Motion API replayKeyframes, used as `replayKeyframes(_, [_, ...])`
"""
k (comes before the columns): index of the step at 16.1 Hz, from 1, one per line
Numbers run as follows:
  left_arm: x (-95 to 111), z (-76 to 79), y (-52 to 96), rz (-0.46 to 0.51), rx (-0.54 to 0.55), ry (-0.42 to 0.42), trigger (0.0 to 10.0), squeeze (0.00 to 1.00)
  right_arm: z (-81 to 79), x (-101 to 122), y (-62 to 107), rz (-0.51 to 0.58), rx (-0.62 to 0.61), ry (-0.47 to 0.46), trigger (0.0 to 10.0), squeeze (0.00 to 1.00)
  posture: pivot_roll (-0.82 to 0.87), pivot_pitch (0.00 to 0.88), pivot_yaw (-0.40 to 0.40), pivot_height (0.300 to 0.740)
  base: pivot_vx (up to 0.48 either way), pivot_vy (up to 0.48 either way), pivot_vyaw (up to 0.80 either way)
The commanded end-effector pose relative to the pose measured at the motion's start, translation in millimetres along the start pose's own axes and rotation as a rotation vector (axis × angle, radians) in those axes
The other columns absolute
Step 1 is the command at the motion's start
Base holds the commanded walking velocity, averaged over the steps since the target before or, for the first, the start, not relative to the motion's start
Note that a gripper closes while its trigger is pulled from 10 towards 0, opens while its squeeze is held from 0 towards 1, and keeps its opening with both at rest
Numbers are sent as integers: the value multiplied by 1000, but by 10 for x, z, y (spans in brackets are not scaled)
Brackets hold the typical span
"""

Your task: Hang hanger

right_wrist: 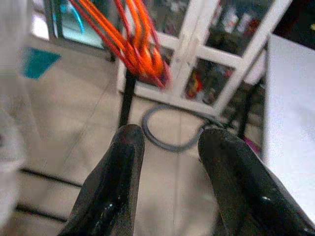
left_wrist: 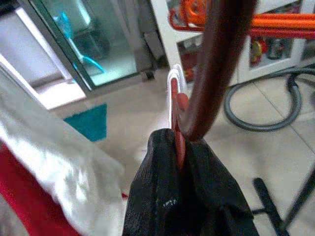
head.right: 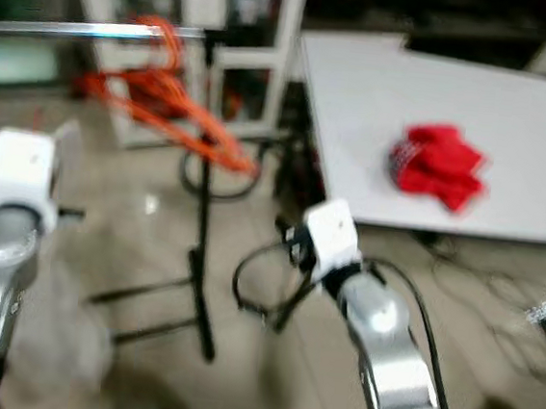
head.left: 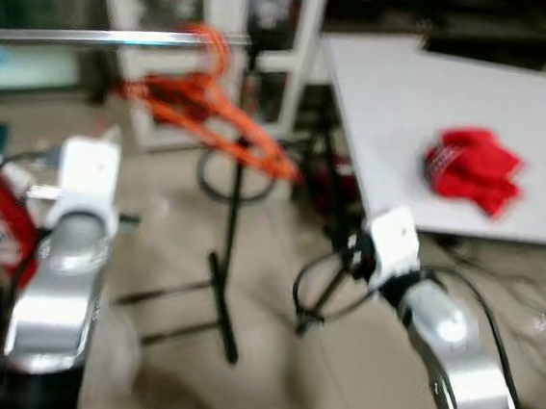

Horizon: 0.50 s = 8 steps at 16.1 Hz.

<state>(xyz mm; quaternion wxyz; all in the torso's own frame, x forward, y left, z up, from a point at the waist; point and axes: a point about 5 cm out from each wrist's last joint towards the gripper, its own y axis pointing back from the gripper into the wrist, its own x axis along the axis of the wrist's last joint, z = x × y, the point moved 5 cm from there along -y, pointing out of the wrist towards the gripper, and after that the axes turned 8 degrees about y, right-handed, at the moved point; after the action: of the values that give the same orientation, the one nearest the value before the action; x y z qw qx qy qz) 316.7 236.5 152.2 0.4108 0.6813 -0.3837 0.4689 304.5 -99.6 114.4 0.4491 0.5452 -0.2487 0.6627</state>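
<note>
1. The left gripper (left_wrist: 179,162) is clamped on a red hanger (left_wrist: 216,69): in the left wrist view the two black fingers (left_wrist: 157,187) pinch its thin red shaft, and the dark red curved hook rises past them toward the rack.
2. The right gripper (right_wrist: 170,142) holds nothing; its fingers (right_wrist: 120,167) stand parted, with bare tiled floor (right_wrist: 74,113) showing in the gap.
3. Beyond both arms stands a black garment rack (head.left: 224,258) with a silver rail (head.left: 105,36) across the top. A bunch of orange hangers (head.left: 200,106) already hangs from that rail, slanting down toward the robot's right.
4. To the right is a white table (head.left: 408,111) with a crumpled red cloth (head.left: 472,168) lying on it, well apart from the rack.
5. A grey hose (left_wrist: 263,105) loops on the floor by the rack's foot, with white-framed glass doors (right_wrist: 206,54) behind.
6. Progress, as I judge it: the hanger is picked up and secured, but its hook is not yet over the rail. What is left is to lift the hook above the rail, settle it beside the orange ones, and let go. The head views are blurred, so the exact gap to the rail is unclear.
</note>
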Motion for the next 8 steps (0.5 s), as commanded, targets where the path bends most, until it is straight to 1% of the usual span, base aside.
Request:
replayKeyframes(1, [32, -50, 20, 7, 36, -15, 10000, 0, -30, -1, 19, 5, 8, 3, 10000, 0, 79, 78, -32, 740, 0, 0, 0])
replayKeyframes(2, [34, -18, 38, 8, 22, -20, 10000, 0, -32, -8, 32, 4, 4, 2, 10000, 0, 76, 80, -25, 740, 0, 0, 0])
replayKeyframes(3, [110, 217, 107, 64, -100, -8, 10000, 0, -12, -15, 75, 10, -23, -15, 10000, 0, 73, 73, -17, 740, 0, 0, 0])
replayKeyframes(4, [153, 340, 133, 93, -156, 1, 10000, 0, 4, -6, 87, 23, -37, -37, 10000, 0, 69, 71, -15, 740, 0, 0, 0])
replayKeyframes(5, [178, 380, 136, 102, -166, 20, 10000, 0, 14, 12, 88, 39, -46, -51, 10000, 0, 69, 69, -14, 740, 0, 0, 0])
replayKeyframes(7, [274, 413, 136, 146, -180, 54, 10000, 0, -23, 106, 89, 91, -19, -61, 10000, 0, 71, 63, -16, 740, 0, 0, 0])
replayKeyframes(8, [321, 458, 158, 171, -213, 63, 10000, 0, -50, 144, 82, 106, -1, -27, 10000, 0, 71, 63, -16, 740, 0, 0, 0])
